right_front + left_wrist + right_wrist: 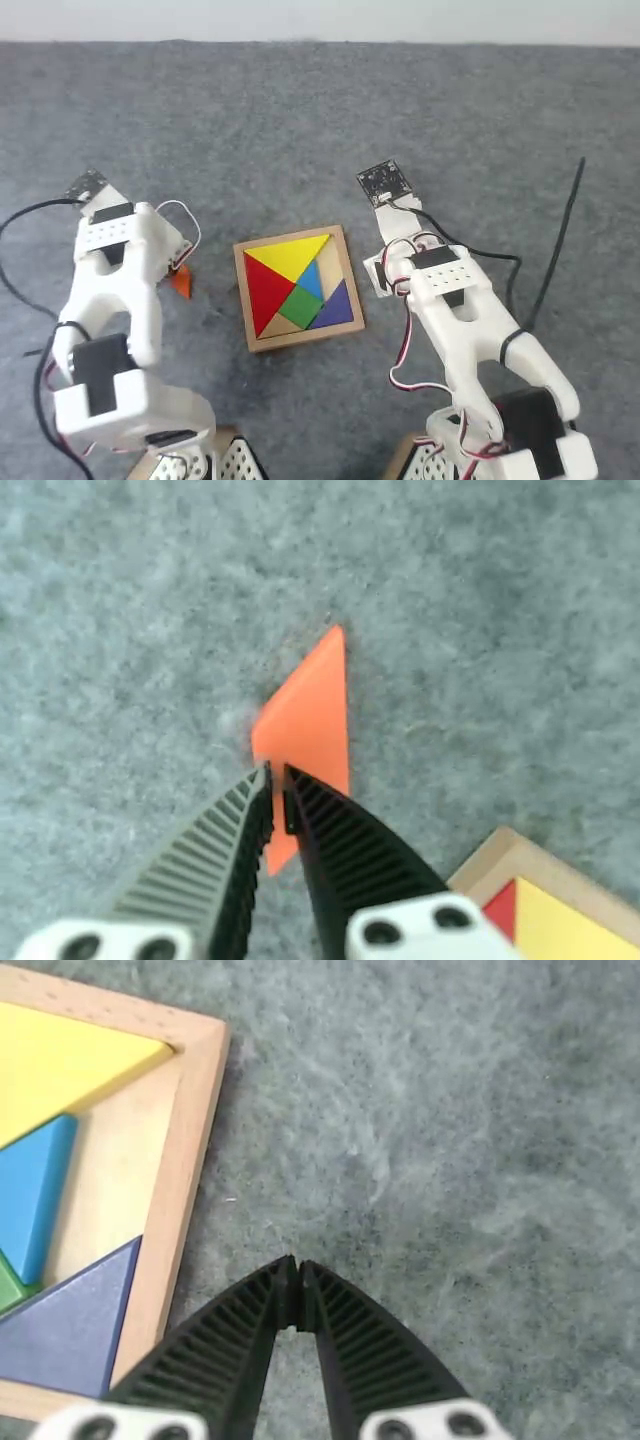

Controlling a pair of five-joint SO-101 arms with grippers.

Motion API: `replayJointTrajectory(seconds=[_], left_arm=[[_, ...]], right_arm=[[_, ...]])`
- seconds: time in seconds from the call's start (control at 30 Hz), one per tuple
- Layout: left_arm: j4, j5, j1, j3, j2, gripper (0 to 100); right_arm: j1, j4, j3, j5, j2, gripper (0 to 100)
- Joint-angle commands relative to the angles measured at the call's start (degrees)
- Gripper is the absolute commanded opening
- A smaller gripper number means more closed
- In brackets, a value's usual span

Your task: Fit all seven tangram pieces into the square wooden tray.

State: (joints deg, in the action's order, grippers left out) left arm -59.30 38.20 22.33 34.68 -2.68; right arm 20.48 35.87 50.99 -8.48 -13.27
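Grey, felt-like cloth covers the bench [300, 120], and the square tray [241, 290] lies in the middle of it, between the two arms. Five pieces sit inside the tray: a big yellow triangle [288, 255] along the far side, a big red triangle [265, 290] along the left, a green square [301, 305] in the centre, a small blue triangle [311, 280] just right of it and a purple triangle [337, 305] in the near right corner. Bare wood shows in two spots – a strip by the right wall and a small patch at the near edge.

An orange piece [305, 715] lies flat on the cloth to the left of the tray, apart from it. The left hand [277, 778] is over the near end of this piece with its fingers pressed together; I cannot tell whether the tips touch it.

The right hand [298, 1270] is low over bare cloth just beside the tray's right wall – its fingers are pressed together too, with nothing between them
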Motion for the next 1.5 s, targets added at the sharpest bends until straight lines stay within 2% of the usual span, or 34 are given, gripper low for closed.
replayJointTrajectory(seconds=[0.0,0.1,0.2,0.33,0.43,0.5,0.67,0.83,1.33,1.47], left_arm=[[-4.0,-2.6,-0.1,-2.9,1.1,4],[-7.6,-1.6,0.7,-3.3,3.3,14],[-6.9,4.4,3.2,-1.3,6.0,21],[-1.1,8.6,3.4,2.2,9.1,22],[4.4,8.2,2.5,4.6,7.7,23],[4.0,7.6,2.0,2.7,5.9,25],[-2.5,8.2,2.8,-8.0,-5.2,25],[-11.4,12.7,2.6,-17.7,-13.7,25],[-14.2,12.6,-1.1,-16.7,-14.9,25],[-13.8,11.3,-1.1,-16.7,-14.9,19]], right_arm=[[-0.4,-0.5,-0.5,-0.5,-3.6,0.9],[-0.4,-0.5,-0.5,-0.5,-3.6,0.9],[-0.4,-0.5,-0.5,-0.5,-3.5,0.9],[-0.6,-0.5,-0.5,-0.6,-3.3,0.9],[-0.7,-0.5,-0.5,-0.6,-3.3,0.9],[-0.7,-0.5,-0.5,-0.6,-3.3,0.9],[-0.7,-0.5,-0.5,-0.6,-3.2,0.9],[-0.7,-0.5,-0.5,-0.6,-3.2,0.9],[-0.7,-0.5,-0.5,-0.6,-3.5,0.9],[-0.7,-0.5,-0.5,-0.6,-3.6,0.9]])
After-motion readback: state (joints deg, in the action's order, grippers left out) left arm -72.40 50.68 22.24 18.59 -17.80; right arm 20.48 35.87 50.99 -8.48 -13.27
